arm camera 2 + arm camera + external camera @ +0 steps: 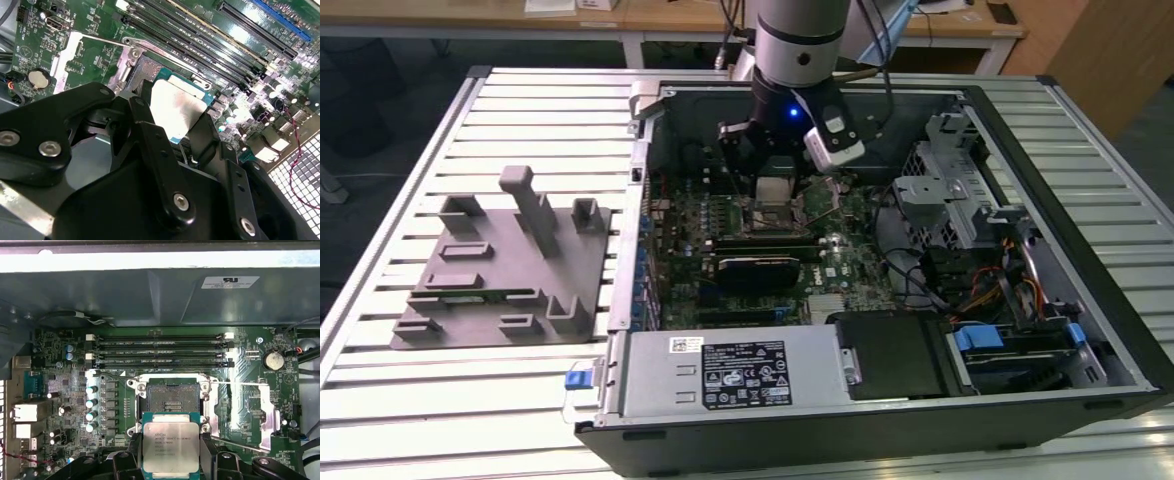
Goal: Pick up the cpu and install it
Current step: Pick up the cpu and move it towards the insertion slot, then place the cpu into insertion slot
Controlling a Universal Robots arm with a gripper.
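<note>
The cpu (pixel 170 446) is a small silvery square with a thin green edge, and my gripper (pixel 170 452) is shut on it. Black fingers (pixel 134 452) press on two opposite sides of the chip. It hangs just in front of the motherboard socket (pixel 170 396), whose contact field lies bare, and has not been set into it. The socket's metal load plate (pixel 245 415) is swung open to one side. In the second wrist view the cpu (pixel 176 107) sits between the fingers (pixel 145 125) over the socket's frame (pixel 131 65). In the exterior view the gripper (pixel 774 185) reaches into the open computer case (pixel 1014 130).
Long black memory slots (pixel 160 351) run beside the socket. A drive cage (pixel 961 190) and cables (pixel 994 290) fill the case toward the exterior view's right, with the power supply (pixel 734 375) at its near end. A grey fixture tray (pixel 500 265) lies on the slatted table (pixel 400 400).
</note>
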